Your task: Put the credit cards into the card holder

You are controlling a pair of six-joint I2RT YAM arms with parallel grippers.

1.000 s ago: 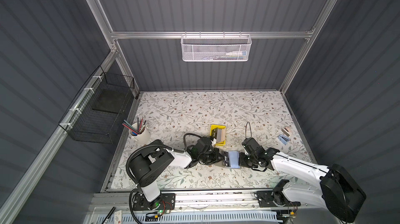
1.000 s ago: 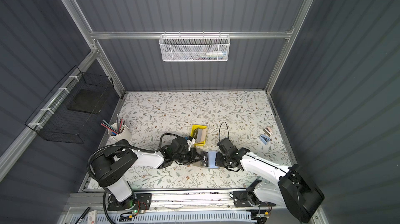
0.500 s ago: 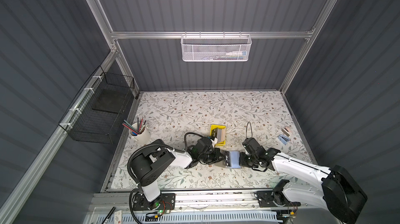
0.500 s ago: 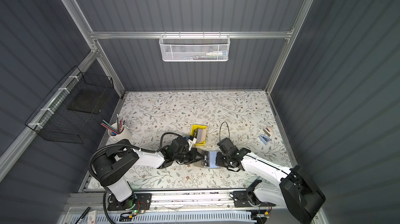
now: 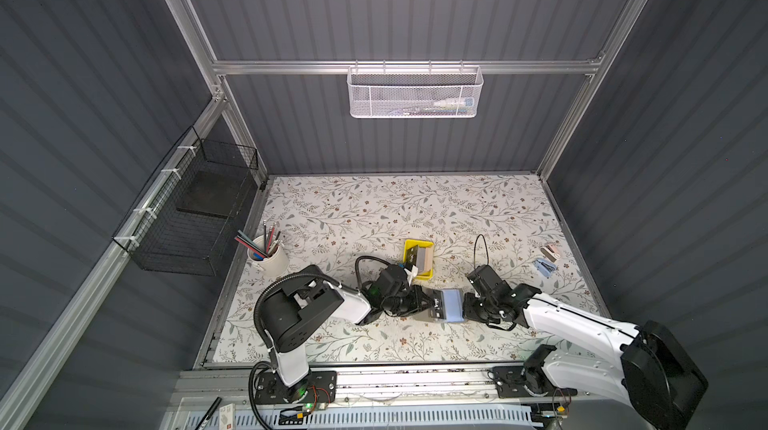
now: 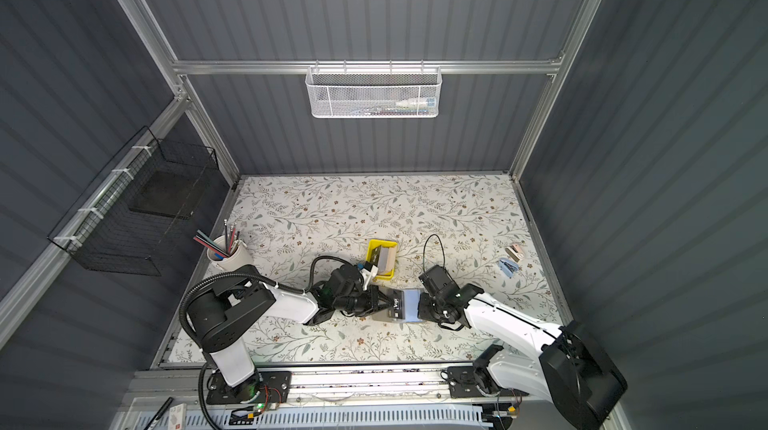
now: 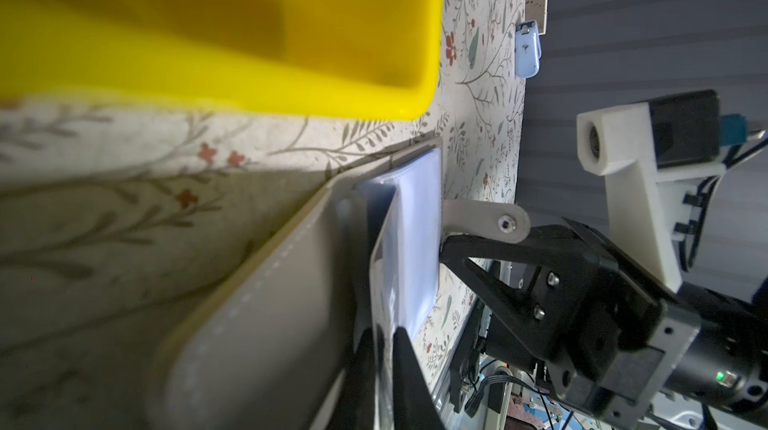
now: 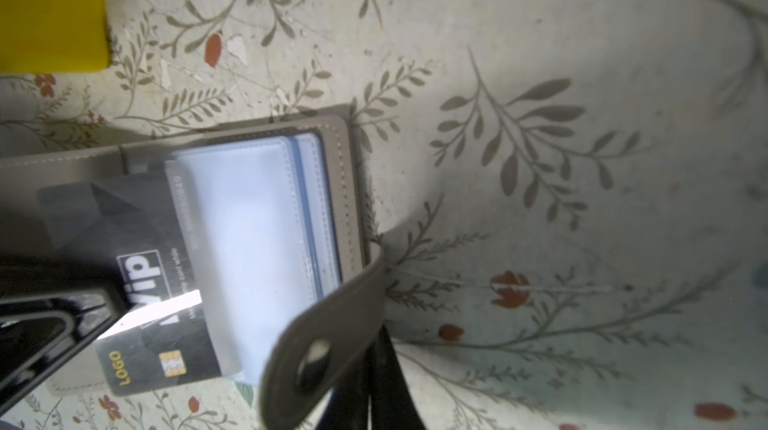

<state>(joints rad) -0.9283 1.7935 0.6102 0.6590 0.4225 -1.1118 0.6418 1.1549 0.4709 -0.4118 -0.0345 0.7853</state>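
In the left wrist view, the left gripper (image 7: 382, 334) has a black VIP card (image 8: 133, 224) between its two fingers (image 7: 405, 365); I cannot tell if they squeeze it. The card's front edge sits inside a blue sleeve (image 8: 249, 220) of the open grey card holder (image 8: 347, 182). Facing it, the right gripper (image 7: 453, 243) is closed tight, its tip right at the holder's edge, by the strap tab (image 8: 324, 345). A yellow tray (image 5: 412, 246) with more cards (image 5: 424, 259) stands close beside the left gripper.

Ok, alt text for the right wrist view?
A black VIP credit card sits partly inside a bluish sleeve of the open grey card holder on a floral table. The left gripper is at the card's outer end.
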